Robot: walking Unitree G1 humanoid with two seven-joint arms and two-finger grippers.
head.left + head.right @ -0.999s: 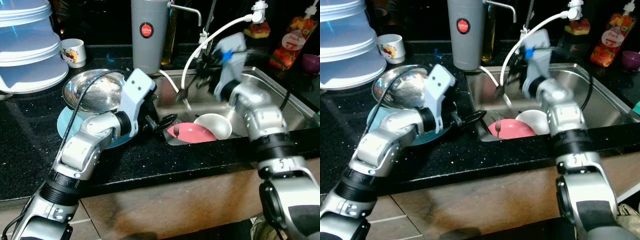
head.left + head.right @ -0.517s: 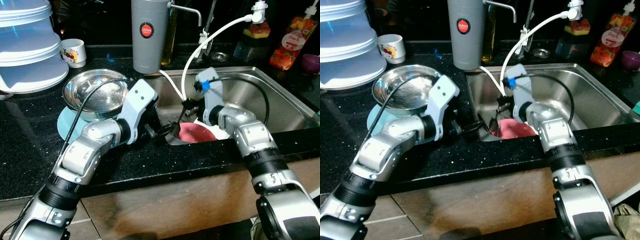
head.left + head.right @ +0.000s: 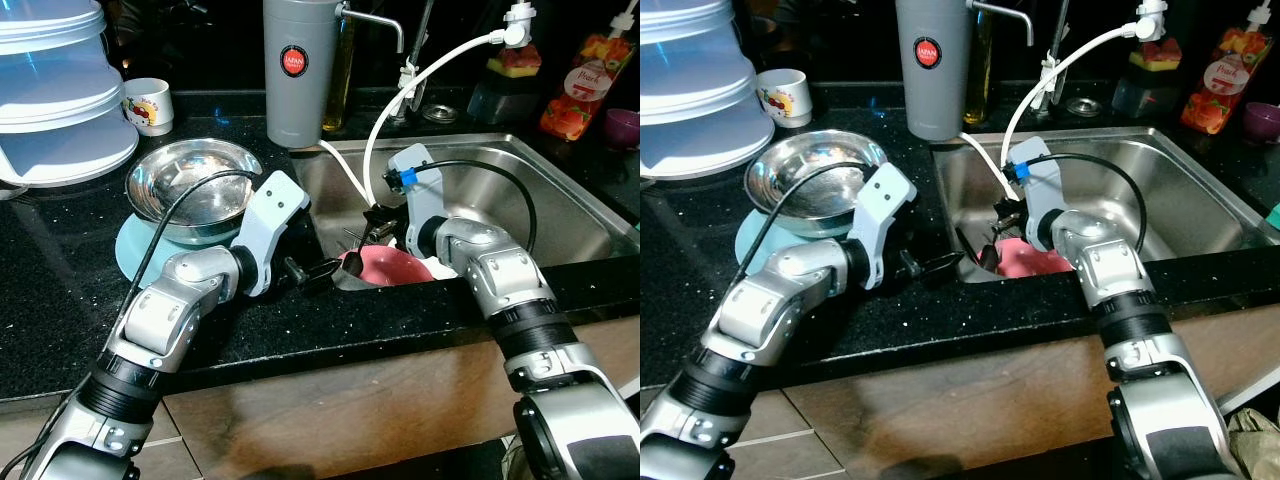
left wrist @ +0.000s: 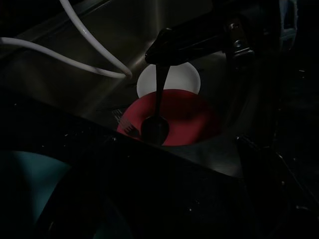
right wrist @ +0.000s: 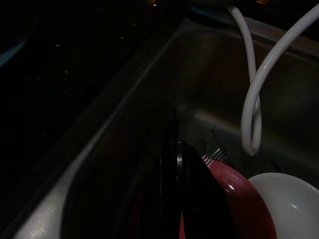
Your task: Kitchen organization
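**A:** What has changed in the last second?

**B:** Your right claw (image 3: 372,222) came down from up by the tap hose (image 3: 385,100) into the sink's (image 3: 560,200) near left corner. It now hangs over the pink plate (image 3: 395,266), pinched onto a dark spoon (image 4: 156,127) whose bowl rests on the plate beside a fork (image 4: 124,125). The white bowl (image 4: 174,77) sits just behind the plate. So I judge you're either fishing cutlery out or setting it down; I can't say which.

**A:** And the left one?

**B:** Your left claw (image 3: 322,270) has dropped slightly and sits at the sink's lip, above the counter (image 3: 300,330) edge, pointing at the plate. I cannot tell whether it is wide or closed.

**A:** Room to move?

**B:** Tight. The two claws are near each other, the sink wall is just beside the spoon, and the hose loops close behind your right wrist. The steel bowl (image 3: 190,185) on the blue plate (image 3: 130,250) crowds your left elbow. The sink's right half is open; lift straight up first.
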